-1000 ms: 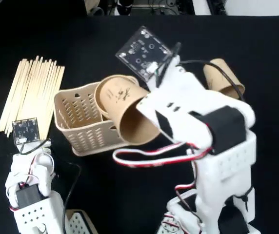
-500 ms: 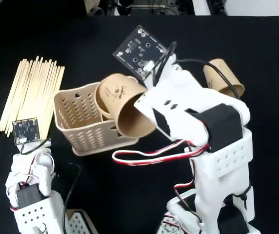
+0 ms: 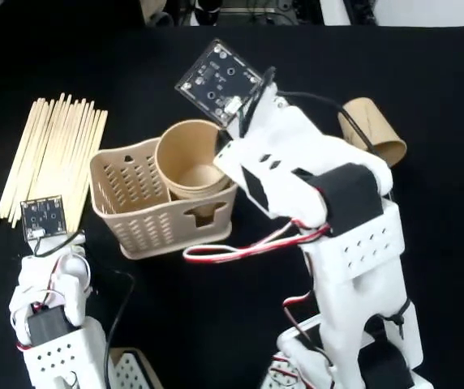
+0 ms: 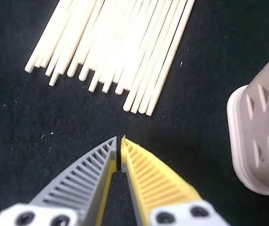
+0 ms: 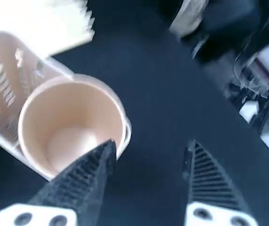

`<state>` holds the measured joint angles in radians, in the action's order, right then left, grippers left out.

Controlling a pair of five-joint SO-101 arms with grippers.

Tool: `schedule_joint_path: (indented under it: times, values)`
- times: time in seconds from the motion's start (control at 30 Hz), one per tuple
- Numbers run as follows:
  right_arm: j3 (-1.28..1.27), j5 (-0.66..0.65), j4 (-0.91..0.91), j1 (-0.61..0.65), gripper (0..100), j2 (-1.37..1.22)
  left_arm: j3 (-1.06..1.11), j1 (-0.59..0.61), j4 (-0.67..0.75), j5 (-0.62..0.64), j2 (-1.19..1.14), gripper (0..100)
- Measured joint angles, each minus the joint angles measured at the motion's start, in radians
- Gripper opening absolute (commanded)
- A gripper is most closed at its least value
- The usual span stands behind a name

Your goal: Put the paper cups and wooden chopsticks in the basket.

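Chopsticks of pale wood (image 3: 53,154), light and stiff, lie at ten o'clock; left gripper (image 4: 119,140), jaws together, sits near their ends. Beige perforated plastic basket (image 3: 135,215) holds brown paper cups (image 3: 187,154); right gripper (image 5: 151,146) above, jaws apart. Another brown cup (image 3: 371,130) at two o'clock likely crushes: pinch rim gently.

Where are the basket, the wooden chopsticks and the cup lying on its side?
basket (image 3: 147,219): high view, on its perforated front wall.
wooden chopsticks (image 3: 53,158): high view, middle of the bundle.
cup lying on its side (image 3: 378,134): high view, on its outer wall.
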<state>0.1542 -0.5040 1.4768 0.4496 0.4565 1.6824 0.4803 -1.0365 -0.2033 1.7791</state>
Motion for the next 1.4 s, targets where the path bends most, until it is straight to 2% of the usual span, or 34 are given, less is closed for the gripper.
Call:
schedule_joint_path:
  times: [0.07,0.17,0.3,0.43,0.57,0.7,0.93,1.07,1.27,1.33,1.4]
  values:
    - [0.002,-0.002,0.003,-0.005,24.4,0.0,0.0,0.0,0.0,0.0,0.0,3]
    - [0.025,-0.066,0.049,-0.084,24.4,0.0,0.0,0.0,0.0,0.0,0.0,3]
    - [0.015,-0.235,0.095,-0.247,24.3,0.0,0.0,0.0,0.0,0.0,0.0,3]
    - [-0.091,-0.477,0.08,-0.462,24.3,0.0,0.0,0.0,0.0,0.0,0.0,3]
    - [-0.298,-0.713,-0.072,-0.674,24.3,0.0,0.0,0.0,0.0,0.0,0.0,3]
    - [-0.586,-0.858,-0.385,-0.825,24.3,0.0,0.0,0.0,0.0,0.0,0.0,3]
    - [-1.162,-0.89,-1.149,-0.852,24.3,-0.02,0.0,0.0,0.0,0.0,0.0,3]
    - [-1.27,-0.89,-1.496,-0.848,24.3,-0.13,0.0,0.0,0.0,0.0,0.0,3]
    - [-1.085,-0.879,-1.59,-0.904,23.7,-0.425,0.0,0.0,0.0,0.0,0.0,3]
    - [-0.987,-0.848,-1.593,-0.919,17.8,-0.534,0.0,0.0,0.0,0.0,0.0,3]
    - [-0.904,-0.807,-1.594,-0.924,7.6,-0.621,0.0,0.0,0.0,0.0,0.0,3]
